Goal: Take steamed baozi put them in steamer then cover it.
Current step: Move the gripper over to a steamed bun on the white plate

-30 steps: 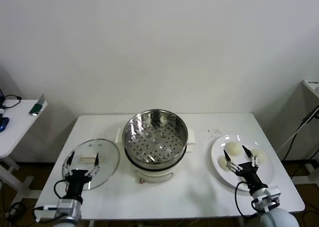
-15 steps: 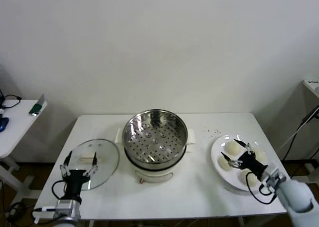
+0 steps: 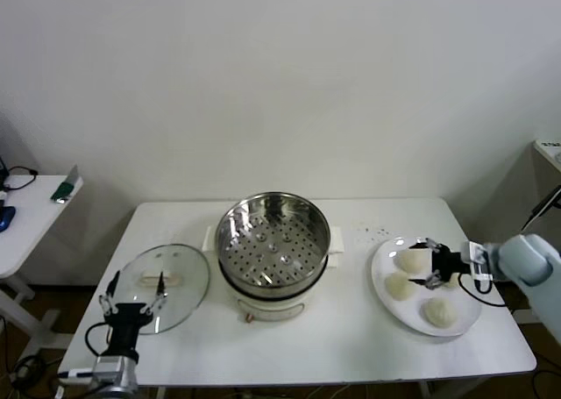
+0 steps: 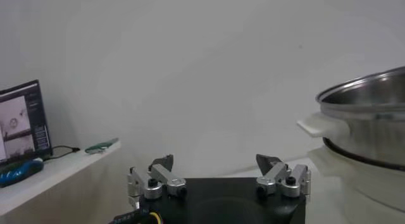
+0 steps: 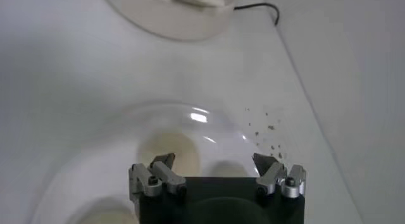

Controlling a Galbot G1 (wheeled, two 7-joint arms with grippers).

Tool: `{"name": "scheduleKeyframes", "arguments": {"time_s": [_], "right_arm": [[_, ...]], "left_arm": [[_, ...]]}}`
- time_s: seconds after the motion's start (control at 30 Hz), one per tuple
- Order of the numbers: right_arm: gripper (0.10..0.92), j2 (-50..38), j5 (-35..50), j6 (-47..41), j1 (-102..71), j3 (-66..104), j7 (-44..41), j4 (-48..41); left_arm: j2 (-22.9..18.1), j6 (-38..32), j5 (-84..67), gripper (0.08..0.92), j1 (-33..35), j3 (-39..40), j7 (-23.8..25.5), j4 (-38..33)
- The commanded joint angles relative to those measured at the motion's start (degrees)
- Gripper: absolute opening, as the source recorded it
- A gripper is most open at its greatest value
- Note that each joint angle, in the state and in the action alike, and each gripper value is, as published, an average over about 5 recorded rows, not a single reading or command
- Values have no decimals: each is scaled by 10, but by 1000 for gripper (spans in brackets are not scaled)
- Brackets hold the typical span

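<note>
The steamer (image 3: 272,241) stands open mid-table, its perforated tray bare; its shiny pot (image 4: 373,114) also shows in the left wrist view. The glass cover (image 3: 162,281) lies flat to its left. Four steamed baozi (image 3: 408,260) (image 3: 399,286) (image 3: 438,311) rest on the white plate (image 3: 465,318) at the right. My right gripper (image 3: 421,264) reaches in from the right, open, low over the plate beside the two left buns, holding nothing. In the right wrist view this gripper (image 5: 214,161) hangs over baozi (image 5: 168,149). My left gripper (image 3: 133,295) is open near the cover's front edge.
A side table (image 3: 26,215) with small items stands off to the left. Dark crumbs (image 3: 375,233) dot the table behind the plate. The steamer's white base (image 5: 177,13) lies beyond the plate (image 5: 101,162) in the right wrist view.
My right arm has swung from the table's front round to the right side, so its gripper now points left over the plate. The left gripper has drawn back slightly toward the front edge.
</note>
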Motion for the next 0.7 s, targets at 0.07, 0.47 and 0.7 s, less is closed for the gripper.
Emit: {"name": "scheduleKeyframes", "arguments": {"time_s": [0.07, 0.47, 0.7], "right_arm": [[823, 6, -7, 6, 267, -290, -82, -121], [823, 114, -75, 29, 284, -333, -89, -224], [823, 155, -91, 36, 270, -319, -77, -264]], "left_arm": [[2, 0, -3, 823, 2, -1, -6, 0], [9, 5, -9, 823, 3, -2, -7, -1], [15, 9, -9, 823, 0, -3, -7, 1]]}}
